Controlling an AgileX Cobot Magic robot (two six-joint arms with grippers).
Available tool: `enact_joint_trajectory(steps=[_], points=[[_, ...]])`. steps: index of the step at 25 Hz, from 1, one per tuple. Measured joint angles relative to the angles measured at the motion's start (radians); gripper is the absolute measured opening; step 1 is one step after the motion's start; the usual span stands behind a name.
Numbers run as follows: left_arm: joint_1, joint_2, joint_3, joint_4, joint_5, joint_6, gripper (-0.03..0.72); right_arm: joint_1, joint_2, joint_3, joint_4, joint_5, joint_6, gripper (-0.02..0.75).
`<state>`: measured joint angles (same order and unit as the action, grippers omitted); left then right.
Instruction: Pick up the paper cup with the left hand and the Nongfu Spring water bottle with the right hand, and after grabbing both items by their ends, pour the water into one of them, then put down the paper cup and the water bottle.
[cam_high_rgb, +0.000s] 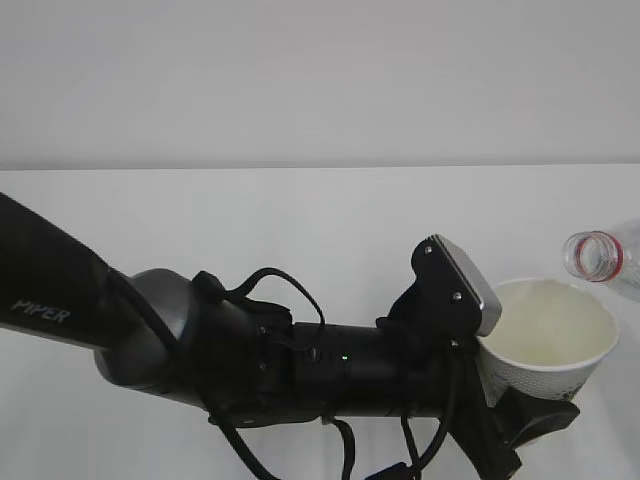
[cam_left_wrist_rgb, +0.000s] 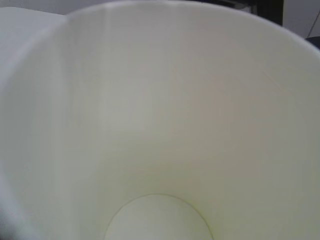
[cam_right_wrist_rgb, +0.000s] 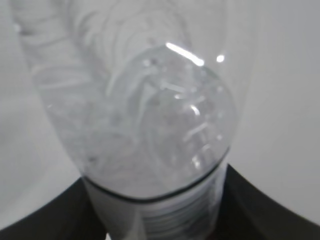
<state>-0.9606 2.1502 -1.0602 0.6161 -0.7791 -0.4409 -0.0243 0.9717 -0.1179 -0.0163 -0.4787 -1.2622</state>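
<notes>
The paper cup (cam_high_rgb: 555, 335) is off the table, mouth up and leaning a little to the right. My left gripper (cam_high_rgb: 520, 400) is shut on its lower end, one black finger (cam_high_rgb: 540, 420) showing under it. In the left wrist view the cup's cream inside (cam_left_wrist_rgb: 165, 125) fills the frame and hides the fingers; I make out no water in it. The open mouth of the Nongfu Spring water bottle (cam_high_rgb: 603, 257), with its red neck ring, enters from the right edge just above the cup's rim. My right gripper (cam_right_wrist_rgb: 157, 220) is shut on the clear ribbed bottle (cam_right_wrist_rgb: 145, 115), black fingers (cam_right_wrist_rgb: 40, 217) on both sides.
The white table (cam_high_rgb: 250, 220) runs back to a pale wall. My left arm, marked PIPER, crosses the lower part of the exterior view with loose cables and its grey camera block (cam_high_rgb: 462, 282) right next to the cup.
</notes>
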Motion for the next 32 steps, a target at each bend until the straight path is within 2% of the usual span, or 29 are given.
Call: enact_joint_trajectory(steps=[32], points=[[0.0, 0.0, 0.0, 0.0, -0.002, 0.0, 0.546, 0.0, 0.0, 0.0, 0.004, -0.1, -0.114, 0.414]])
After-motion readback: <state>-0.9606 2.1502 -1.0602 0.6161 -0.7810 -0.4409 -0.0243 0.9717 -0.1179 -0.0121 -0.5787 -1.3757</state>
